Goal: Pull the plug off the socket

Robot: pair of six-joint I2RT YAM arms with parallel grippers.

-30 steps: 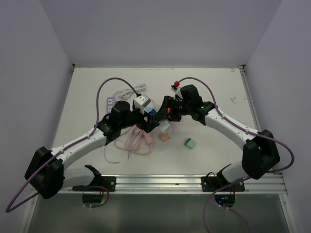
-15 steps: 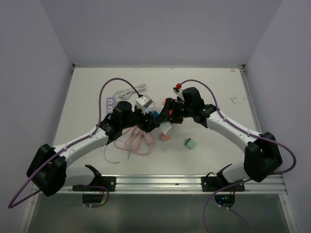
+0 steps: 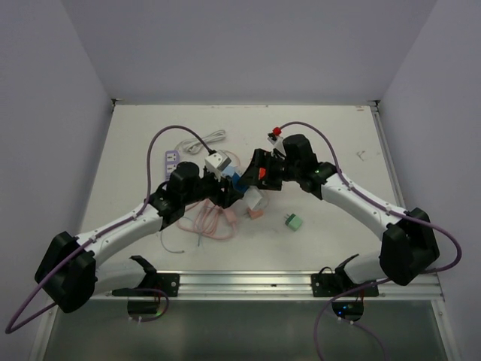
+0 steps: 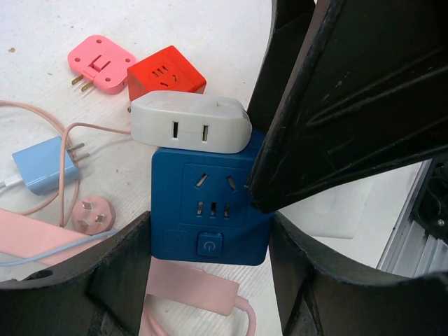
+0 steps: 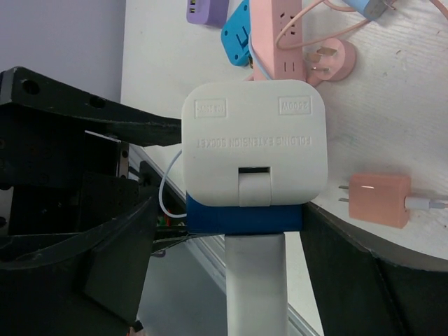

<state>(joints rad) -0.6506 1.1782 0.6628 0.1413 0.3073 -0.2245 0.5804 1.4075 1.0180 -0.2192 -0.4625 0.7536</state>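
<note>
The blue socket cube [image 4: 210, 210] sits between my left gripper's [image 4: 210, 273] fingers, which press on its two sides and hold it above the table. A white plug adapter [image 4: 189, 124] is stuck on its top side. In the right wrist view the white plug [image 5: 254, 150] faces the camera with the blue socket [image 5: 245, 218] behind it. My right gripper [image 5: 241, 231] straddles them; its right finger touches, while a gap shows at its left finger. In the top view both grippers meet at the blue socket [image 3: 237, 180].
Under the socket lie a pink adapter [image 4: 101, 64], a red cube [image 4: 166, 70], a light blue charger [image 4: 42, 164] and a pink power strip [image 4: 196, 290] with its cord. A green adapter [image 3: 294, 221] lies to the right and a purple strip [image 3: 170, 158] at the back left.
Both grippers stay together at the socket. My left wrist has shifted slightly left and nearer. My right gripper has barely moved.
</note>
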